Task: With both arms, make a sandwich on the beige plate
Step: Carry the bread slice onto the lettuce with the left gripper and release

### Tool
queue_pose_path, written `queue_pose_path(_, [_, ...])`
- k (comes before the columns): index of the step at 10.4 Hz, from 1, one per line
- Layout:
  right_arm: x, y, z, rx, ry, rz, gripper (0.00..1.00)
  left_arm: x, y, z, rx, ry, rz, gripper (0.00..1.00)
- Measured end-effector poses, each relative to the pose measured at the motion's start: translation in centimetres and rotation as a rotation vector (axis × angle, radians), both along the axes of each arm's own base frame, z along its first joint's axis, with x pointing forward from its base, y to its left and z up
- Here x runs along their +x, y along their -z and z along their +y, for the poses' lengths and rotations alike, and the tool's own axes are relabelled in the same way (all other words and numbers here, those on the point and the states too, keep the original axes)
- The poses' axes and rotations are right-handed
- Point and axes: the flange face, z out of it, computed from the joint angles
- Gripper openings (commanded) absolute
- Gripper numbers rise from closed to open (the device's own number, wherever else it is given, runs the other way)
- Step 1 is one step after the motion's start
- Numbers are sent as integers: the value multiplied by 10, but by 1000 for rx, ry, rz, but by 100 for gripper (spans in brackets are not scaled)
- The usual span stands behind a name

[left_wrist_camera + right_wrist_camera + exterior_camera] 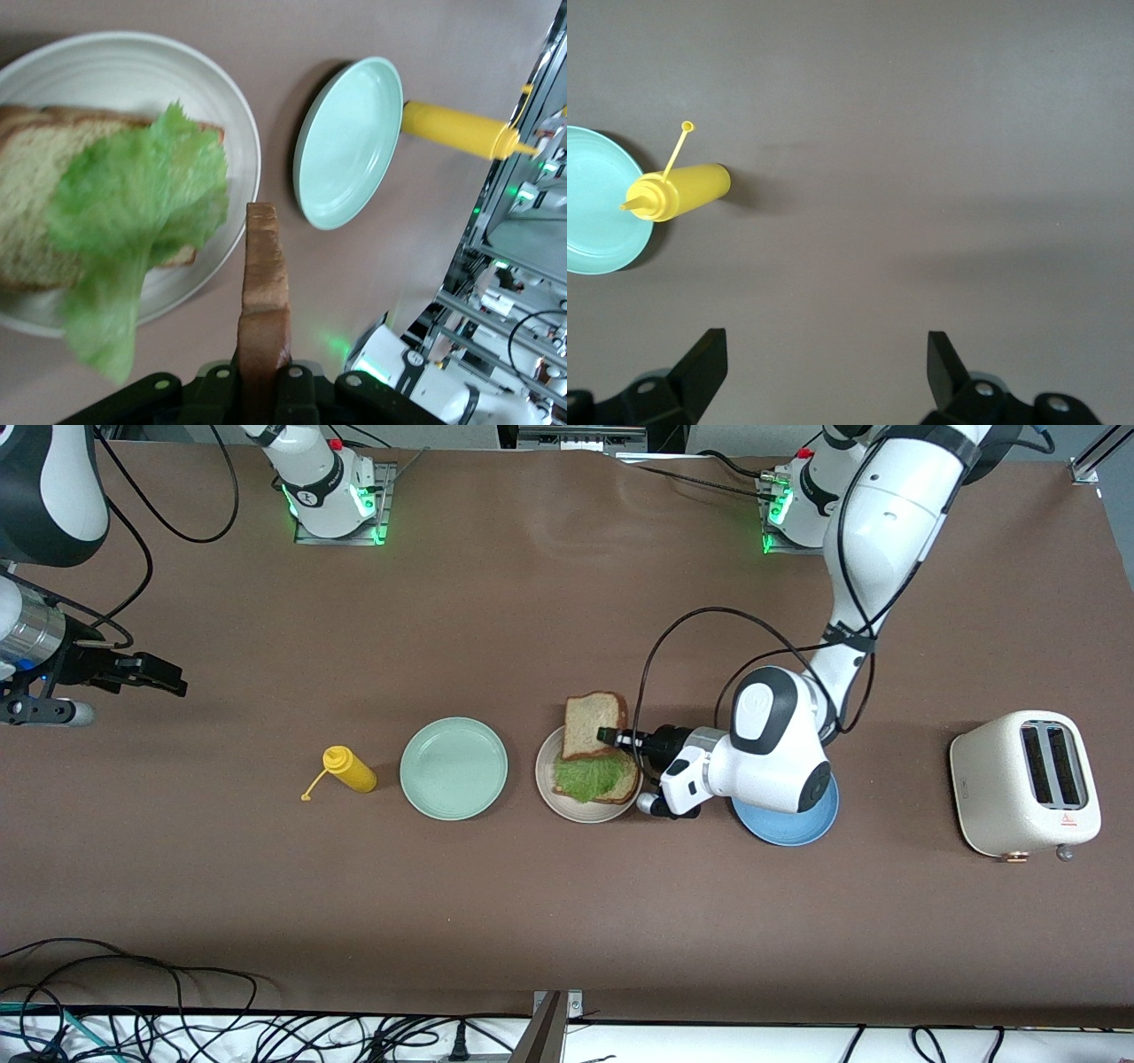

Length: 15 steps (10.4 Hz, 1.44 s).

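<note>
Front view: second bread slice (594, 724) over beige plate (547, 784)
Left gripper (608, 736) clamps it above lettuce (588, 778); right gripper (174, 684) waits, fingers spread

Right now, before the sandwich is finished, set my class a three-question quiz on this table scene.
1. True or false: the left gripper is shut on a bread slice.
2. What lies on the bread on the beige plate? A mustard; B lettuce; C nothing.
3. Fill in: the plate between the mustard bottle and the beige plate is ____ in colour.

Key: 1 true. 2 B. 3 mint-green. The right gripper waits open over bare table at its own end; the toaster and blue plate play no part.
</note>
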Motion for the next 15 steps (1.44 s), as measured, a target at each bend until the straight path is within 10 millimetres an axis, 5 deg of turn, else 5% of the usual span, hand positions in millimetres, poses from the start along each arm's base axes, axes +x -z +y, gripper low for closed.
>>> queue_pose_path(5, [2,8,-2,-1,32,14,100,19,38,27,-48,2,-126,0])
queue_pose_path(7, [3,12,-2,-3,58,21,100,15,52,23,-76,2,-117,99])
queue_pose_path(10, [5,13,0,-3,58,23,100,14,55,22,-89,20,-137,100])
queue_pose_path(12, [6,13,1,-3,57,21,100,26,46,38,-59,47,-198,100])
queue_pose_path(15, [6,12,2,-3,55,19,100,50,-11,77,113,142,-343,100])
